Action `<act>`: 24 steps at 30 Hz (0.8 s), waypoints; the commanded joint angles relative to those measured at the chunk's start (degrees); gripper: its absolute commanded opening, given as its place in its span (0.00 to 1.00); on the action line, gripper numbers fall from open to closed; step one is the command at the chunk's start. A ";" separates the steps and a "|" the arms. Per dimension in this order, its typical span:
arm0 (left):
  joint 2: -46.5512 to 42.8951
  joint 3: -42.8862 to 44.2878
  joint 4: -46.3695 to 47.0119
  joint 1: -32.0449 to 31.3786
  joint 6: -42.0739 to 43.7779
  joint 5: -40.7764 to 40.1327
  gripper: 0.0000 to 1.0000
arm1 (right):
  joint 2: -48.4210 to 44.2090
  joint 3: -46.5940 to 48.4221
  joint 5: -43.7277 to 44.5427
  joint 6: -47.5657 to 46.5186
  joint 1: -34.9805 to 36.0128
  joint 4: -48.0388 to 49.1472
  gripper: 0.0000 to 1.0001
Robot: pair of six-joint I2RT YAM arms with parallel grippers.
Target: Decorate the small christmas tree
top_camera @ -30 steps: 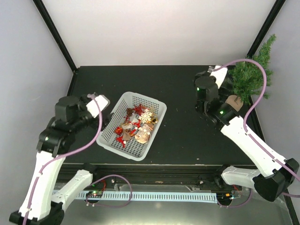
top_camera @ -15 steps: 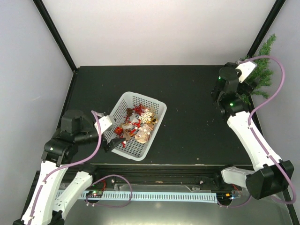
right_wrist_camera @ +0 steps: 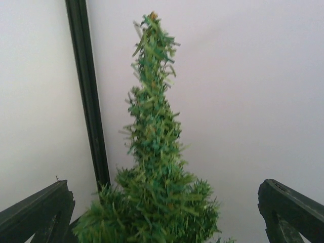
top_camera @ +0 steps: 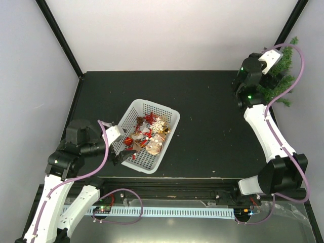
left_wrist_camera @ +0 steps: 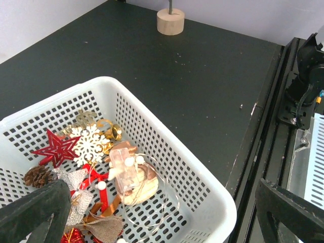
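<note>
Located small christmas tree (top_camera: 277, 85) at far right corner of table (top_camera: 212, 126), about 2 o'clock from centre in top view; standing upright, long axis vertical, tip at 12 o'clock in right wrist view. Found right gripper (right_wrist_camera: 162, 215) just beside it, fingers spread wide, crown framed between, nothing pinched. Found left gripper (left_wrist_camera: 159, 215) well apart, at 8 o'clock, equally spread, empty, over basket (top_camera: 157, 106) of ornaments (left_wrist_camera: 90, 146). Judged right arm far nearer.

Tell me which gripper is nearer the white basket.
Left. The left gripper hovers over the white basket's near-left corner; the right gripper is far off, at the small christmas tree.
</note>
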 commanded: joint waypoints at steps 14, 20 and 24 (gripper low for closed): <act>0.28 -0.58 1.98 0.53 -0.28 1.27 0.99 | 12.45 14.70 -2.17 7.21 -7.82 -8.01 1.00; -0.24 -0.61 1.89 0.57 -0.28 1.16 0.99 | 14.82 16.84 -2.62 8.04 -8.58 -9.27 0.87; -0.43 -0.33 1.66 0.57 -0.16 1.15 0.99 | 14.94 16.84 -2.79 9.42 -9.27 -10.24 0.80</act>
